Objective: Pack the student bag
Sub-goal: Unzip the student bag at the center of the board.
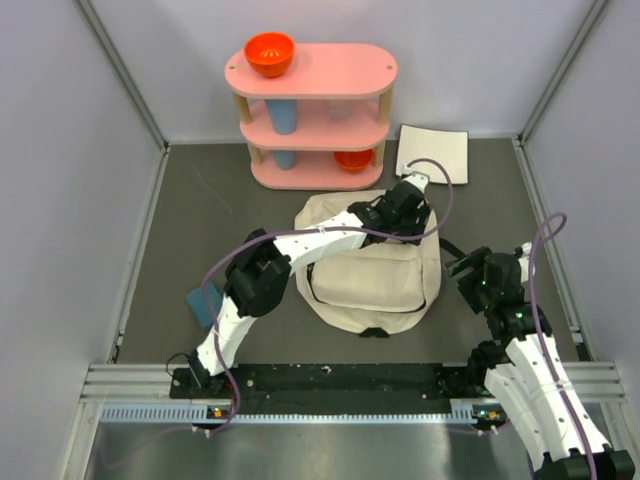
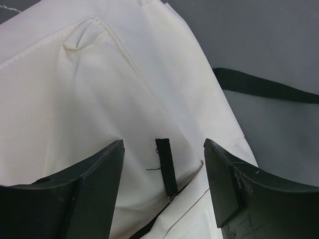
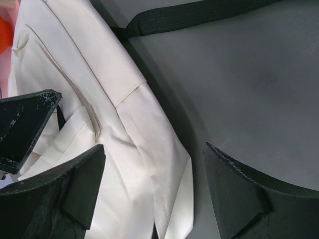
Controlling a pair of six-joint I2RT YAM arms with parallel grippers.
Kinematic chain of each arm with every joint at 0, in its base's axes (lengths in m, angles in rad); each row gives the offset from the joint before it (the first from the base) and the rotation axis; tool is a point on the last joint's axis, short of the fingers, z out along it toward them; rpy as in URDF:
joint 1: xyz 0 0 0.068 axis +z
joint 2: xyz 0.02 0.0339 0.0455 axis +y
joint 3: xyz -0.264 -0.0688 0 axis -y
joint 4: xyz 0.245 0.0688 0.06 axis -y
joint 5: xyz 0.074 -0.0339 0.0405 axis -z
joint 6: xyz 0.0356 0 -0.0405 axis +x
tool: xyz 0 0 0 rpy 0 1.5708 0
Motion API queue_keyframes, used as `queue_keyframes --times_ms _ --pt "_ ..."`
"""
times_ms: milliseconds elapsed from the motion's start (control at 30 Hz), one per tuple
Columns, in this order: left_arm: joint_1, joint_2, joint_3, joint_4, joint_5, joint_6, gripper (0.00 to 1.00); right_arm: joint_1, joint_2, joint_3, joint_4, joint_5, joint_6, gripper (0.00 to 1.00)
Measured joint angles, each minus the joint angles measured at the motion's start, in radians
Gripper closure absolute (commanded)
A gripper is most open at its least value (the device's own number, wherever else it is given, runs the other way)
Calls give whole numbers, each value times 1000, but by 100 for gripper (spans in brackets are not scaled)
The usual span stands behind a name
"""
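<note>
Poised to open the student bag (image 1: 375, 285)
It lies beneath the released left fingers (image 2: 99, 179), zipper pull (image 2: 166, 167) between them for pinching; right fingers (image 3: 239, 189), released too, hover beside its edge.

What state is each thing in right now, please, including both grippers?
student bag: lying flat on the table, unheld
left gripper: open, fingers either side of the zip pull
right gripper: open, empty, at the bag's edge
orange bowl: upright on top of the shelf
white sheet: flat on the table
</note>
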Motion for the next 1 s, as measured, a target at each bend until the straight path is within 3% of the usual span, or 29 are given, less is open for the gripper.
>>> queue_keyframes --times_ms 533,767,1000 --pt "-27 64 29 -7 -84 -6 65 0 1 -12 -10 -15 -14 21" --pt "-29 74 32 -20 -127 3 99 0 1 -13 -12 -19 -17 21" --pt "-29 76 33 -23 -139 5 100 0 10 -13 -7 -24 -20 20"
